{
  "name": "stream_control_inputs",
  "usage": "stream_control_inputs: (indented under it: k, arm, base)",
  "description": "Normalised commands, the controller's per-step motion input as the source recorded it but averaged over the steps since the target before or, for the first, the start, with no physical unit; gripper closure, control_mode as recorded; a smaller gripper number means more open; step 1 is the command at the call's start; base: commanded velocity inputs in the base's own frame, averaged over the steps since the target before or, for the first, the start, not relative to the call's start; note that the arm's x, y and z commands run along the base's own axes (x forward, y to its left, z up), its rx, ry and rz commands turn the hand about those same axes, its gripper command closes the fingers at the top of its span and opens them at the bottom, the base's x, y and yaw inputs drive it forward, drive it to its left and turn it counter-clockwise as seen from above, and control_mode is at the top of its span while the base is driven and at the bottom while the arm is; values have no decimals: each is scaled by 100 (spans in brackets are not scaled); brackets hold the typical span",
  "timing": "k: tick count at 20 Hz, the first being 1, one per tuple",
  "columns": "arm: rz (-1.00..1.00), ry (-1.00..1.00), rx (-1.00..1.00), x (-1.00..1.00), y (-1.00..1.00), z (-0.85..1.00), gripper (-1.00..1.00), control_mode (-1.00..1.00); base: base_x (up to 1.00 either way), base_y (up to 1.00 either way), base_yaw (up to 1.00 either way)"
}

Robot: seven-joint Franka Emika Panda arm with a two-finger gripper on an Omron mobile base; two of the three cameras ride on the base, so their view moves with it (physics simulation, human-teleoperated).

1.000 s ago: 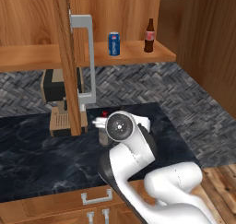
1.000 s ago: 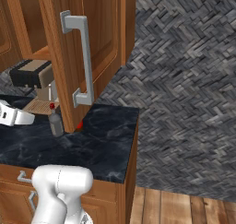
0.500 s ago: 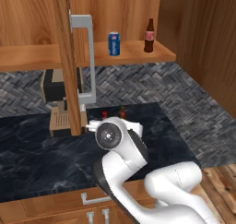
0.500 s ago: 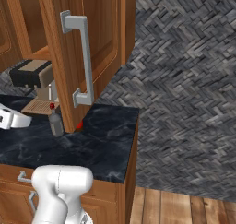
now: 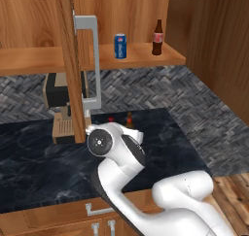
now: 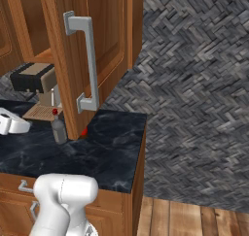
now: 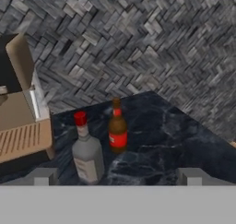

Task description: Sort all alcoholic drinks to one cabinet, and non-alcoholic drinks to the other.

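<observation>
In the hand view, a clear greyish liquor bottle (image 7: 86, 156) with a red cap stands on the dark counter. A slimmer brown beer bottle (image 7: 117, 126) with a red label is just right of it and a little farther back. My gripper (image 7: 118, 177) is open, short of both bottles, its fingertips (image 7: 44, 176) wide apart and nothing between them. The liquor bottle (image 6: 59, 129) stands by the open cabinet door. A blue soda can (image 5: 120, 46) and a small dark cola bottle (image 5: 157, 38) stand on the open cabinet's shelf. Behind my arm, the bottles' tops (image 5: 129, 118) peek out.
An open wooden cabinet door (image 5: 69, 60) with a grey handle (image 5: 92, 60) hangs over the counter beside my arm. A coffee machine (image 5: 58, 109) stands left of the bottles. The dark marble counter (image 6: 112, 152) ends at the right, above a wooden floor.
My arm's wrist has swung left and slightly down along the counter, toward the cabinet door. The bottles, can and door have stayed put. The gripper has remained open.
</observation>
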Motion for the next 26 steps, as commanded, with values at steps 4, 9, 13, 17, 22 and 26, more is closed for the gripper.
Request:
stream_control_inputs:
  k: [4,9,13,17,22,26]
  arm:
    - [-8,0,0,21,9,-11,-100,-100]
    - [-7,-1,0,21,5,-12,-100,-100]
    - [-6,-2,0,11,0,-15,-100,-100]
    - [-1,-3,0,0,0,-23,-100,-100]
    - [0,-3,0,0,-1,-30,-100,-100]
    - [0,-1,0,4,-1,-13,-100,-100]
  base:
    - [0,0,0]
    - [0,0,0]
    - [0,0,0]
    - [0,0,0]
    - [0,0,0]
    - [0,0,0]
